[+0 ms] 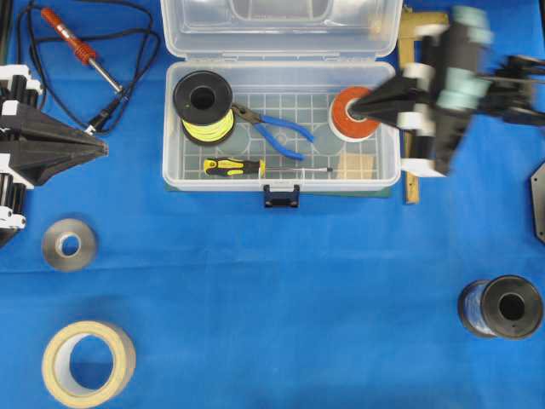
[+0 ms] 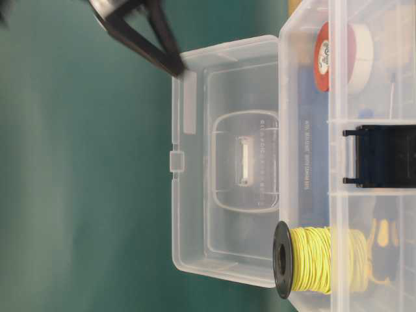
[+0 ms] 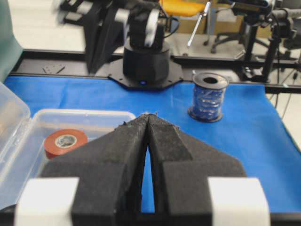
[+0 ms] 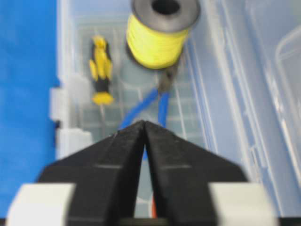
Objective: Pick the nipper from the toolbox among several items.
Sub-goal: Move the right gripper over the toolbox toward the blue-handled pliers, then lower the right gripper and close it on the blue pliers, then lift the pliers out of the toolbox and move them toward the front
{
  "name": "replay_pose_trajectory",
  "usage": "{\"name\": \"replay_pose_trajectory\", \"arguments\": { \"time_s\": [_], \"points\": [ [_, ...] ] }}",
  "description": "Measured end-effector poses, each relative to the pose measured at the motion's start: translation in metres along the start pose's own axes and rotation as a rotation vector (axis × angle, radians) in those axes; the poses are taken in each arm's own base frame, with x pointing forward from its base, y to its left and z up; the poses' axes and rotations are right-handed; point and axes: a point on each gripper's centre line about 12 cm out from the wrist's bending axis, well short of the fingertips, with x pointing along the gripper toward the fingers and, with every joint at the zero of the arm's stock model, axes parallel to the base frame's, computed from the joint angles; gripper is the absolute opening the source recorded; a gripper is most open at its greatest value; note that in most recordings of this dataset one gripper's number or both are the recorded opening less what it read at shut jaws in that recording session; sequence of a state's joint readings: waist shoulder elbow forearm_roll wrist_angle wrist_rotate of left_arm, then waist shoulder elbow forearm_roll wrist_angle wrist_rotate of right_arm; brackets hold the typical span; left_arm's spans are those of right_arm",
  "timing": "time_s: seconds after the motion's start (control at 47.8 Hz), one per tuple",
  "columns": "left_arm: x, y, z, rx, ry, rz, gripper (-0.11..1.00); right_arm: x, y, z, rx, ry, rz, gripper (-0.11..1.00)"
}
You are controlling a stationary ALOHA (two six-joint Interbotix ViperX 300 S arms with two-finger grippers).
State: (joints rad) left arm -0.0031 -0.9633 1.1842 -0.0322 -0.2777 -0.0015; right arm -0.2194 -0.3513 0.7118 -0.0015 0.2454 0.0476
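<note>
The clear toolbox (image 1: 174, 128) stands open at the top middle, lid back. The nipper (image 1: 277, 129) with blue handles lies in its middle, jaws pointing toward the yellow wire spool (image 1: 204, 104). It also shows in the right wrist view (image 4: 157, 101). My right gripper (image 1: 356, 108) is shut and empty, hovering over the red tape roll (image 1: 341, 119) at the box's right end, apart from the nipper. My left gripper (image 1: 104, 149) is shut and empty, left of the box.
A yellow-and-black screwdriver (image 1: 234, 167) lies along the box's front wall. A soldering iron (image 1: 72, 38) with black cord lies top left. A grey tape roll (image 1: 68, 244), a beige tape roll (image 1: 88, 362) and a dark spool (image 1: 502, 307) stand on the blue cloth.
</note>
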Motion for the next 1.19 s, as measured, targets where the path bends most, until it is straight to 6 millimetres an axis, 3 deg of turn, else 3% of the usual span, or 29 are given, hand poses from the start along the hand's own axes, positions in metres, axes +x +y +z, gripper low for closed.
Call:
{"name": "replay_pose_trajectory", "arguments": {
  "time_s": [0.167,0.251,0.586,0.816,0.942,1.067,1.193],
  "points": [
    [0.0,0.0,0.0,0.0,0.0,0.0,0.0,0.046,-0.007,0.004,-0.03,0.154,-0.028,0.71],
    [0.0,0.0,0.0,0.0,0.0,0.0,0.0,0.069,-0.01,0.0,-0.056,0.223,-0.04,0.79],
    [0.0,0.0,-0.001,0.0,0.003,0.0,0.0,0.146,-0.027,-0.039,-0.055,0.41,-0.068,0.68],
    [-0.001,0.0,-0.003,0.0,0.008,0.002,0.0,0.171,-0.031,-0.059,-0.05,0.458,-0.07,0.64],
    [-0.001,0.0,-0.003,0.0,0.009,0.0,0.0,0.176,-0.031,-0.059,-0.063,0.451,-0.068,0.47],
    [0.0,0.0,-0.004,-0.001,0.011,0.0,0.0,0.177,-0.031,-0.06,-0.069,0.452,-0.068,0.14],
    [0.0,0.0,-0.004,-0.004,0.011,0.001,0.0,0.177,-0.031,-0.06,-0.073,0.454,-0.066,0.13]
  ]
}}
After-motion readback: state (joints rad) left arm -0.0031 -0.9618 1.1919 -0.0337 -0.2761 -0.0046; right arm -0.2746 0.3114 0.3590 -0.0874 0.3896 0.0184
